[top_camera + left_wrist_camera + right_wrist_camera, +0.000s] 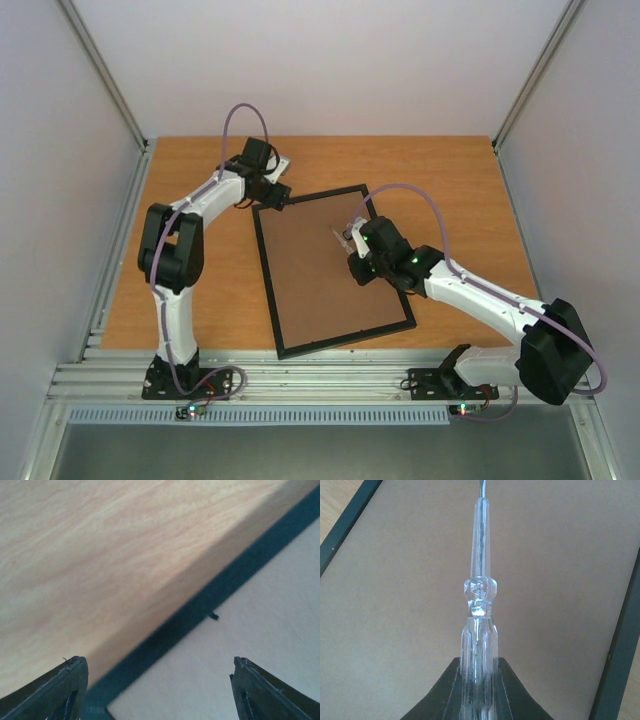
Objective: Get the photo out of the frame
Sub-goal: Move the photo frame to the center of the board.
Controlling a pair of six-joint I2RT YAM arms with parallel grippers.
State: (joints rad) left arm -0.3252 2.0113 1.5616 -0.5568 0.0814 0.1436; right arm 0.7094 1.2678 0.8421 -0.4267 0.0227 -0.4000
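Photo unseen, presumably sitting under backing board [325,275] of face-down frame [266,275]; straddling frame's edge with left gripper [159,692] fingers spread; pinching clear screwdriver [479,595] in right gripper [479,690] above board; extracting not yet begun.

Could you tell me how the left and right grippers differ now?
The left gripper is open and empty; the right gripper is shut on a clear-handled screwdriver. The left one hovers at the frame edge, the right one over its brown backing board. Both are above the frame.
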